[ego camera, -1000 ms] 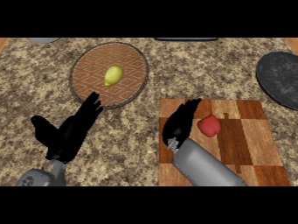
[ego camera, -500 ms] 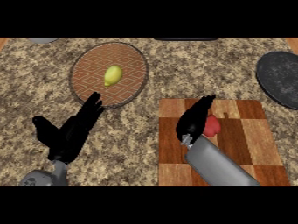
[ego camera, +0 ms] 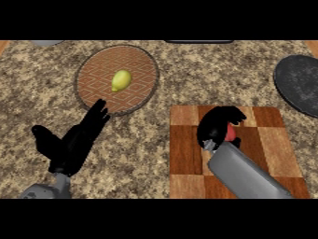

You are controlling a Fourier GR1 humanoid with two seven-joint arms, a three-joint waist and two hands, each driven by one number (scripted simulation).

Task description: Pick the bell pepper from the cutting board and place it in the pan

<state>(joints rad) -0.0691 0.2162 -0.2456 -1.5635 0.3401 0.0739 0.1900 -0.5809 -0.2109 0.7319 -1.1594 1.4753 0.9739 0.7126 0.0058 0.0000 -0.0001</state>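
Red bell pepper (ego camera: 231,134) on the wooden cutting board (ego camera: 185,158), toward its upper middle, mostly hidden by the right robot hand (ego camera: 218,125), fingers curled round it. Dark pan (ego camera: 309,86) at two o'clock, well apart on the tabletop (ego camera: 210,74). At ten o'clock, round plate (ego camera: 99,91) bearing a yellow-green fruit (ego camera: 121,80). At nine o'clock, left robot hand (ego camera: 72,142), released, fingers straight.

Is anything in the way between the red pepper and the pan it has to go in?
Nothing visible is. The bell pepper sits on the cutting board with the right hand curled over it. The pan lies up and to the right, with only board and counter between.
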